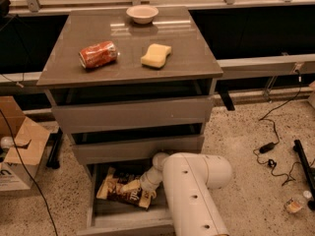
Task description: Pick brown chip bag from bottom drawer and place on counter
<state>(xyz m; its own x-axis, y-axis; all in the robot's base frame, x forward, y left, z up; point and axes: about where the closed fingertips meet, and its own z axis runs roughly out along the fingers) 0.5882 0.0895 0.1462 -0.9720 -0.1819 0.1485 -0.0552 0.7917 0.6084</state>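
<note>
The brown chip bag (119, 190) lies flat inside the open bottom drawer (130, 222), dark brown with tan ends and white lettering. My white arm reaches down into the drawer from the right. Its gripper (134, 186) sits right on top of the bag near its middle, and the wrist hides part of the bag. The counter (192, 48) is the glossy grey-brown top of the cabinet, high above the drawer.
On the counter lie a crushed red can (98, 54), a yellow sponge (156, 55) and a white bowl (142, 14) at the back. Two shut upper drawers (133, 113) overhang the bottom one. A cardboard box (19, 146) stands left; cables (275, 151) run right.
</note>
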